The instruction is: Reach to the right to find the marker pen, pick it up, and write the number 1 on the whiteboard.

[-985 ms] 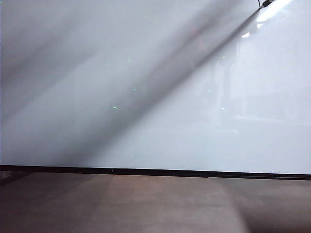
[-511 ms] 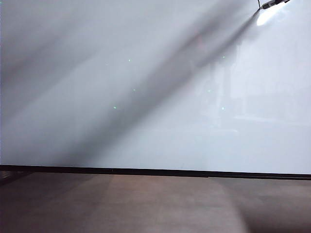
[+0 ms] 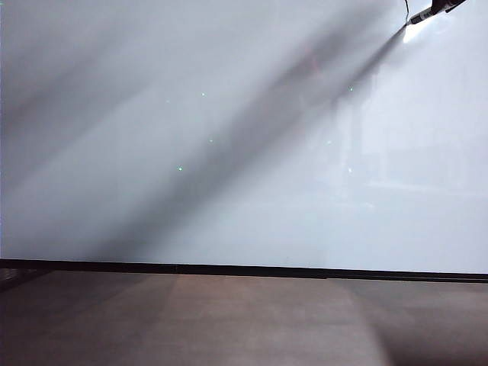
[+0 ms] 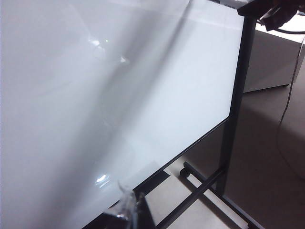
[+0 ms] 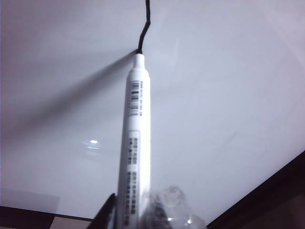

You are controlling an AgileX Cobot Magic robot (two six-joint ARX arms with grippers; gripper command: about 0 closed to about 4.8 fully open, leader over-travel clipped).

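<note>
marker pen [image 5: 135,138] clamped in the right gripper [image 5: 136,210], tip on the whiteboard [image 3: 229,152].
in the right wrist view the white barrel runs straight out from between the fingers [image 5: 106,214], which close on its rear part; its dark tip touches the glossy panel at the end of a thin black stroke [image 5: 144,26]. in the exterior view only the pen's front and a dark bit of the arm show at the upper right corner, pointing down-left at the board. the left gripper [image 4: 128,217] sits near the board's black bottom edge, beside the stand's post [image 4: 236,105]; its fingers are closed, with nothing between them. wide bare board spreads left of and below the tip.
</note>
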